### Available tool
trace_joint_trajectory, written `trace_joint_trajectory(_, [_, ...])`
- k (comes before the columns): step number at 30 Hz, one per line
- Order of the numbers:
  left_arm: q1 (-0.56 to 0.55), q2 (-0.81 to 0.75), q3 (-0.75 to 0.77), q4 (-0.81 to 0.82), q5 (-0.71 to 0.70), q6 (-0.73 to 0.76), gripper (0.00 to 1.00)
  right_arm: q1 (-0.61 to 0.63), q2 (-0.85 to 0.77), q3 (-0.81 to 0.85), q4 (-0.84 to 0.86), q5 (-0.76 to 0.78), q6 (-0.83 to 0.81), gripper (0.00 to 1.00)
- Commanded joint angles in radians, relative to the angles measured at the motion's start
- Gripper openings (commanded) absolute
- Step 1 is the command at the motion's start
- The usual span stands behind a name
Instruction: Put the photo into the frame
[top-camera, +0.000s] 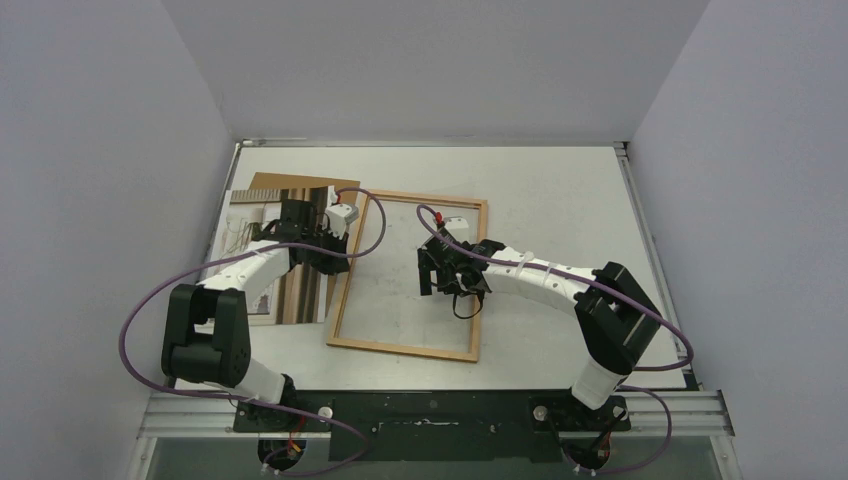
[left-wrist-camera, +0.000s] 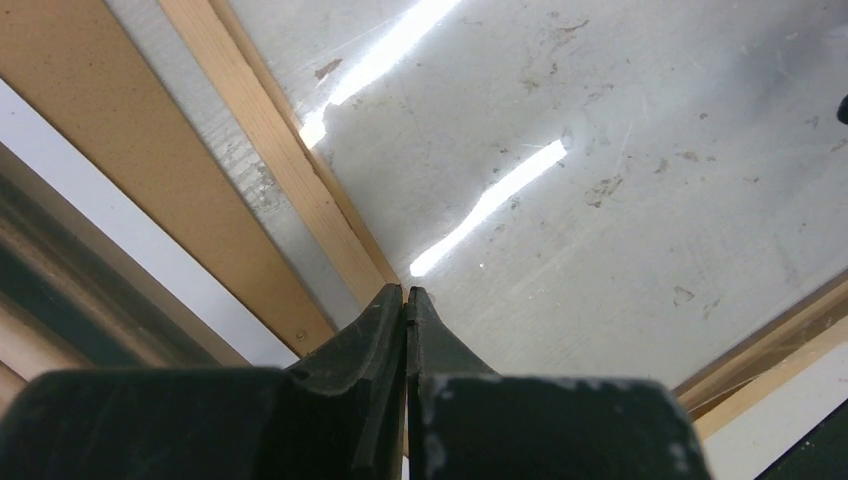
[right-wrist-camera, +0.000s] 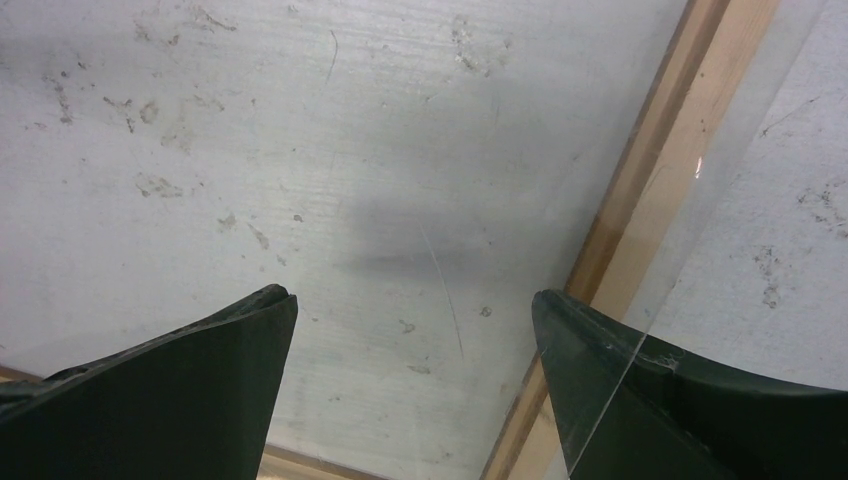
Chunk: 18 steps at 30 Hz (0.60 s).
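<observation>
Frame (top-camera: 400, 350), rectangular, pale wood (narrow, glazed)

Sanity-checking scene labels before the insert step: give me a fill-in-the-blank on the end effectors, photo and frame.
The left end effector is ___.
The right end effector is ___ above the frame.
In the top view, the photo lies to the ___ of the frame.
Missing words: shut; open; left.
</observation>
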<state>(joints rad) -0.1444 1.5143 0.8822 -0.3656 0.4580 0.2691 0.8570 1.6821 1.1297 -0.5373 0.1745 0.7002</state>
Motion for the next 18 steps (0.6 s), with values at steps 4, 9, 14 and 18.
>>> trace_joint_trajectory(4, [-0.056,-0.063,0.055,-0.042,0.041,0.004,0.00,-0.008,-0.031,-0.012,0.026,-0.006,-0.024,0.90])
trace_joint_trajectory(9, [-0.118,-0.045,0.023,-0.020,0.009,0.002,0.00,-0.009,-0.039,-0.014,0.033,-0.014,-0.025,0.90])
trace_joint_trajectory(14, [-0.132,-0.014,0.015,0.001,-0.019,-0.002,0.00,-0.013,-0.048,-0.022,0.050,-0.027,-0.024,0.90])
trace_joint_trajectory(18, [-0.132,0.011,0.000,0.022,-0.041,0.009,0.00,-0.016,-0.056,-0.022,0.051,-0.032,-0.028,0.90])
